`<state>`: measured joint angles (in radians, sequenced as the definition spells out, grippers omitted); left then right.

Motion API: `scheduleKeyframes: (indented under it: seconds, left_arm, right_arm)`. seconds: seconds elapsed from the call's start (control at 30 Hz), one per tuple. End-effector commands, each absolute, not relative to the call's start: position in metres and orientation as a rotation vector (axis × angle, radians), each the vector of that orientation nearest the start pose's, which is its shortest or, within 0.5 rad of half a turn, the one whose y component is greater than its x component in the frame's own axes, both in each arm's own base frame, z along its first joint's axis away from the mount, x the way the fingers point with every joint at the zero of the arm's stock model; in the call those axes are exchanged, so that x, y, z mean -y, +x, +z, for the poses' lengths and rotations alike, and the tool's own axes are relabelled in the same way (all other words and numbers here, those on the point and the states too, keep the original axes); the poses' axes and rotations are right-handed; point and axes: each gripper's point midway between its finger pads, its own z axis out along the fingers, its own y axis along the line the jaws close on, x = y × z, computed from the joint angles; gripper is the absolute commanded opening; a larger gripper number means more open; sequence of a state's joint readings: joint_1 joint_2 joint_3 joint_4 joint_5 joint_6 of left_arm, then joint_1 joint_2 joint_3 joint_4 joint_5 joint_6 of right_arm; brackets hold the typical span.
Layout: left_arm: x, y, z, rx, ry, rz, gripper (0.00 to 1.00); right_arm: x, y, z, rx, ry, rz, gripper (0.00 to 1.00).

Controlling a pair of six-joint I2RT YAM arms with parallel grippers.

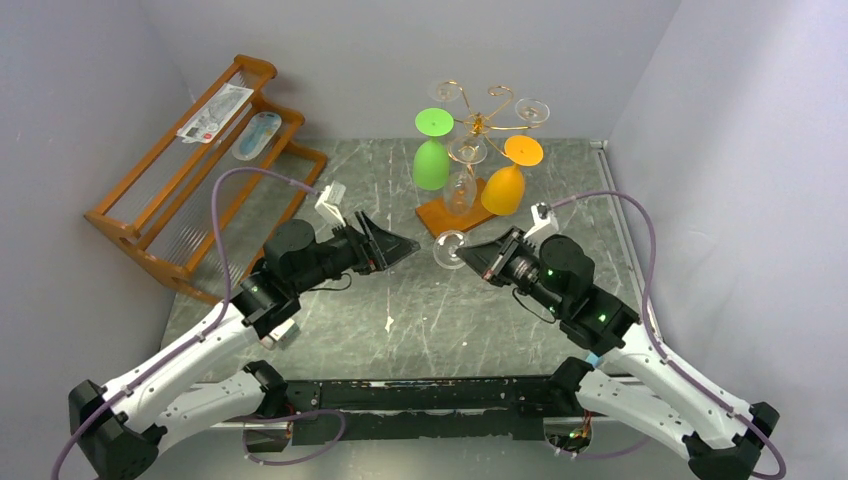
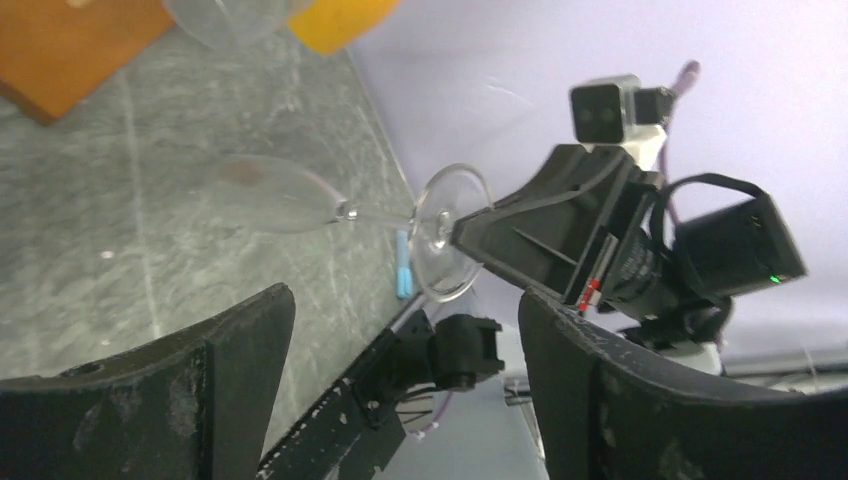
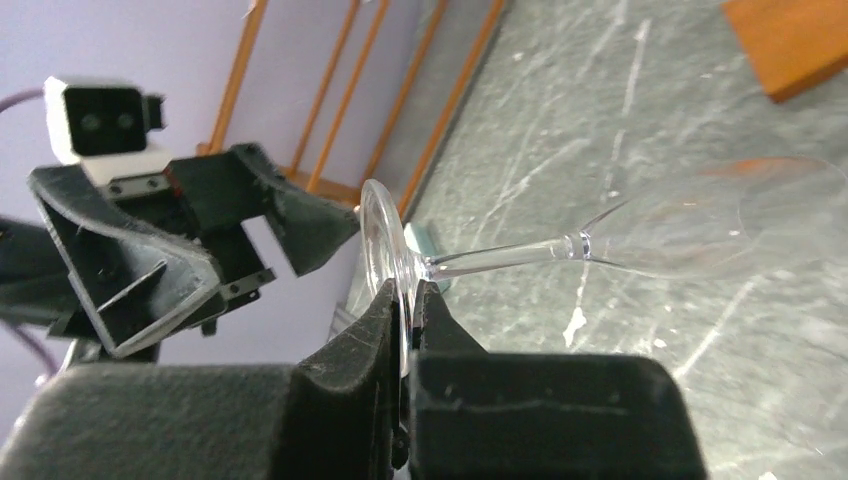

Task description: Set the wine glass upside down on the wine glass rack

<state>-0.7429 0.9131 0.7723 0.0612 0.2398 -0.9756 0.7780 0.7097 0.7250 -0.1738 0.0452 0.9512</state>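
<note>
A clear wine glass [image 1: 449,248] is held upside down, high over the table, in front of the rack's base. My right gripper [image 1: 472,258] is shut on the rim of its round foot [image 3: 383,240]; the stem and bowl [image 3: 720,215] hang down below it. My left gripper [image 1: 400,243] is open and empty, facing the glass's foot from the left without touching it. The wine glass rack [image 1: 482,122], gold wire on a brown wooden base [image 1: 440,213], stands at the back middle. A green glass [image 1: 431,165], an orange glass [image 1: 503,188] and clear glasses hang on it upside down.
A large orange-brown slatted shelf [image 1: 200,170] stands at the back left with packets on top. Grey walls close in the left, back and right sides. A metal strip [image 1: 625,240] runs along the table's right edge. The rack base also shows in the right wrist view [image 3: 790,40].
</note>
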Motion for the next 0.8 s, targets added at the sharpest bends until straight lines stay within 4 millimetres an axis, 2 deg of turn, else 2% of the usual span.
scheduleKeyframes:
  seconds: [0.0, 0.1, 0.33, 0.4, 0.57, 0.77]
  left_arm:
    - [0.257, 0.222, 0.296, -1.907, -0.088, -1.188, 0.88]
    - [0.249, 0.226, 0.296, -1.908, -0.091, -1.12, 0.91]
    - [0.245, 0.229, 0.291, -1.929, -0.074, -1.057, 0.93]
    - [0.243, 0.231, 0.288, -1.933, -0.078, -1.035, 0.94]
    - [0.243, 0.233, 0.283, -1.941, -0.07, -1.019, 0.94]
    - [0.242, 0.235, 0.281, -1.95, -0.065, -0.992, 0.95]
  right_arm:
    - [-0.194, 0.212, 0.265, -1.98, 0.432, 0.947, 0.0]
    - [-0.16, 0.218, 0.249, -1.989, 0.583, 0.759, 0.0]
    - [-0.089, 0.224, 0.249, -1.845, 0.794, 0.429, 0.0]
    - [-0.076, 0.226, 0.248, -1.812, 0.813, 0.342, 0.0]
    - [-0.058, 0.236, 0.25, -1.736, 0.839, 0.202, 0.0]
    - [-0.05, 0.255, 0.268, -1.629, 0.848, 0.176, 0.0]
